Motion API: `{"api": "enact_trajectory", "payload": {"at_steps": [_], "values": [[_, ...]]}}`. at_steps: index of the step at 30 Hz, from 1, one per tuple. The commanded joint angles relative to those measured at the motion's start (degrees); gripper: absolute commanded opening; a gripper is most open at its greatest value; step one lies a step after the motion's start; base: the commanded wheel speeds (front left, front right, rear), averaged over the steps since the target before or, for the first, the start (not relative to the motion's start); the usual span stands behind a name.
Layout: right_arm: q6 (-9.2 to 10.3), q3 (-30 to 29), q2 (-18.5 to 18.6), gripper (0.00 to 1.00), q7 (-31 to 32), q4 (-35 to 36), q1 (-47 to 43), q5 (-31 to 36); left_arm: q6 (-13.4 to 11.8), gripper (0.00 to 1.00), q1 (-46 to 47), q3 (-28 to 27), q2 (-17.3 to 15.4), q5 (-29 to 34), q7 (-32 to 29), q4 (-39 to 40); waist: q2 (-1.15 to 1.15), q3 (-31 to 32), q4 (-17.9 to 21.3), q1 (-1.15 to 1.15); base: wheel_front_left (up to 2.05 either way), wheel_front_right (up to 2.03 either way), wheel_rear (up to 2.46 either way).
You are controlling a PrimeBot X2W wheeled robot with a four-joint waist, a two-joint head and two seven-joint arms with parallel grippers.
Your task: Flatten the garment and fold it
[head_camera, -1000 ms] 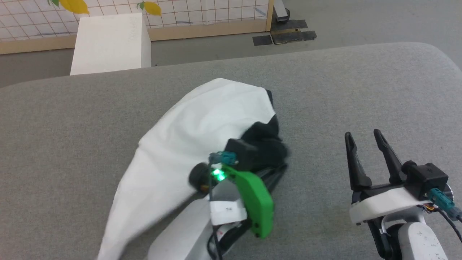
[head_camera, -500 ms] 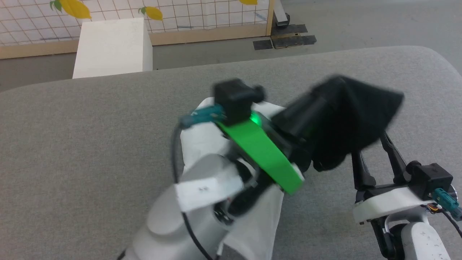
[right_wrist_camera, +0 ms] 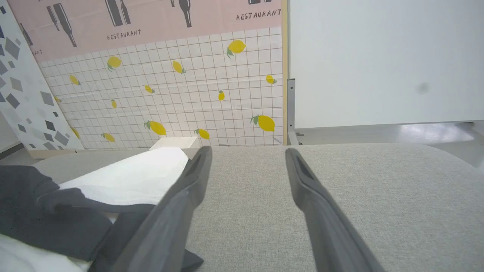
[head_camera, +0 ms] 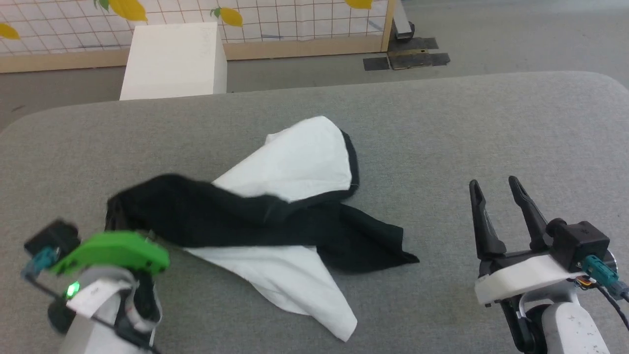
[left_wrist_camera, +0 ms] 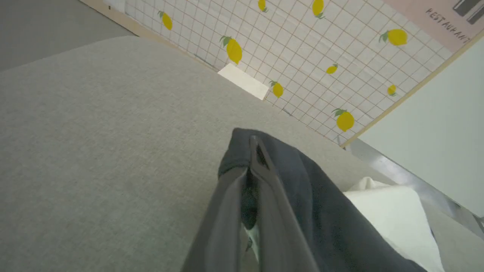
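Jaws of left gripper (left_wrist_camera: 254, 147) pressed together, pinching black sleeve of soft white T-shirt with black sleeves (left_wrist_camera: 389, 215), in left wrist view. Head view: T-shirt crumpled mid grey cloth-covered table (head_camera: 491, 118), sleeve stretched to left gripper; right gripper (head_camera: 491, 183) spread, empty, apart from T-shirt. Right wrist view: T-shirt left of spread fingers.

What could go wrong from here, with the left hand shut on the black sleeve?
1. The left hand pinches only the end of the sleeve; a hard pull might slip it free.
2. The right hand stands open, apart from the garment, so nothing anchors it: pulling may drag the whole twisted bundle across the grey surface instead of flattening it.
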State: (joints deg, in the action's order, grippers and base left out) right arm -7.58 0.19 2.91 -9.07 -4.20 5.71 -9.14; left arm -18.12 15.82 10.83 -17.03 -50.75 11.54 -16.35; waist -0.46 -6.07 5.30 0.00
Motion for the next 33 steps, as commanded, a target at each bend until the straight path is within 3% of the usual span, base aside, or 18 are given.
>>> {"api": "enact_trajectory", "payload": {"at_steps": [1,2,3,4,9,14,22,28,33], "values": [[0.09,0.3,0.0,1.00,0.1,0.3,-0.5,0.2,-1.1,0.00,-2.4,-1.0,-0.6,-0.7,0.5,-1.6,0.44,0.0,-0.4,0.00,0.00,0.00,0.00],[0.09,0.4,0.0,1.00,0.2,0.3,-0.6,0.3,-1.5,0.00,-3.7,-1.4,-0.6,-1.2,0.2,-2.7,0.44,0.1,-0.6,0.00,0.00,0.00,0.00],[0.09,0.5,0.0,1.00,0.2,0.3,-0.6,0.3,-1.7,0.20,-5.1,-1.5,-0.6,-1.9,-0.8,-4.0,0.44,0.1,-0.7,0.00,0.00,0.00,0.00],[0.09,0.6,0.0,1.00,0.3,0.4,-0.7,0.3,-1.6,1.00,-6.2,-1.2,-0.8,-2.3,-1.9,-5.0,0.44,0.2,-0.8,0.00,0.00,0.00,0.00],[0.09,0.9,0.0,1.00,0.6,0.6,-0.9,0.5,4.2,1.00,-9.5,1.7,-0.5,-3.6,-4.3,-4.3,0.44,0.4,-1.6,0.00,0.00,0.00,0.00],[0.09,1.7,0.0,1.00,2.0,0.8,-1.3,1.5,10.3,1.00,-11.6,3.4,2.2,-3.2,0.6,3.7,0.44,0.6,-2.8,0.00,0.00,0.00,0.00],[0.09,6.8,0.0,1.00,12.5,-1.7,-0.5,5.4,11.9,1.00,-10.4,8.4,3.7,13.1,3.4,13.8,0.44,-1.1,-7.2,0.00,0.00,0.00,0.00],[0.09,9.1,0.0,1.00,17.7,-3.9,5.9,6.6,14.7,1.00,-8.6,4.6,9.2,23.2,3.4,17.9,0.44,-3.8,-10.6,0.00,0.00,0.00,0.00],[0.09,8.0,0.0,1.00,19.9,-8.6,14.0,5.8,17.5,1.00,-7.4,1.2,12.5,27.4,3.4,18.7,0.44,-6.4,-13.8,0.00,0.00,0.00,0.00]]}}
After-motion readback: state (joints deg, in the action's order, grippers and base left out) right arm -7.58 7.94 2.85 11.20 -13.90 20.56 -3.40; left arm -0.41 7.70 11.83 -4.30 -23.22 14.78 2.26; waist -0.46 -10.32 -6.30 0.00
